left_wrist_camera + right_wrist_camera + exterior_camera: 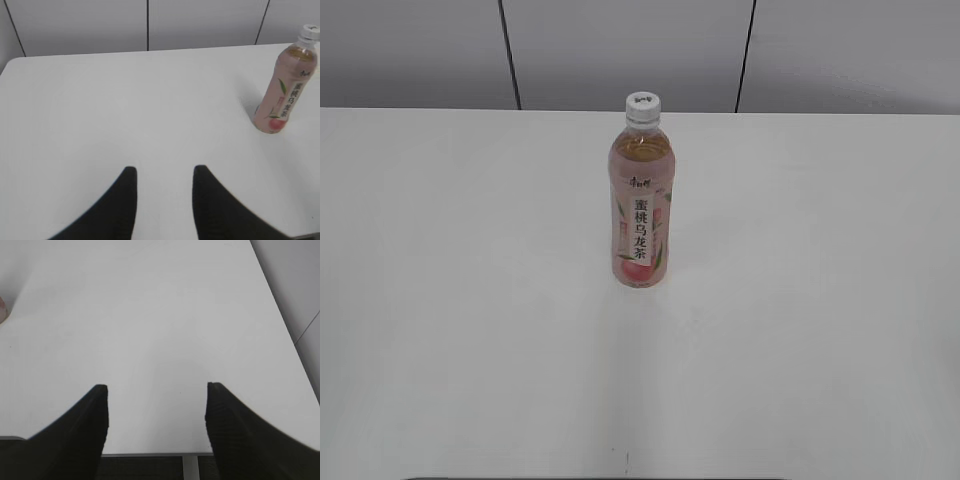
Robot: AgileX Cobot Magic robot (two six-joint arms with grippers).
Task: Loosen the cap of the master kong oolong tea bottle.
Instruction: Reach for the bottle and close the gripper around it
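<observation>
The master kong oolong tea bottle (642, 200) stands upright near the middle of the white table (470, 300), pink peach label facing the exterior camera, white cap (643, 104) screwed on top. The left wrist view shows the bottle (285, 87) at the far right with its cap (310, 32) at the frame's edge. My left gripper (165, 172) is open over bare table, well left of and nearer than the bottle. My right gripper (156, 388) is open wide above the table's near edge; only a pink sliver of the bottle (2, 309) shows at the left border. Neither gripper appears in the exterior view.
A grey panelled wall (620, 50) runs behind the table's far edge. In the right wrist view the table's right edge (280, 315) slants away and its front edge (150, 454) lies just under the fingers, with a metal leg (190, 467) below.
</observation>
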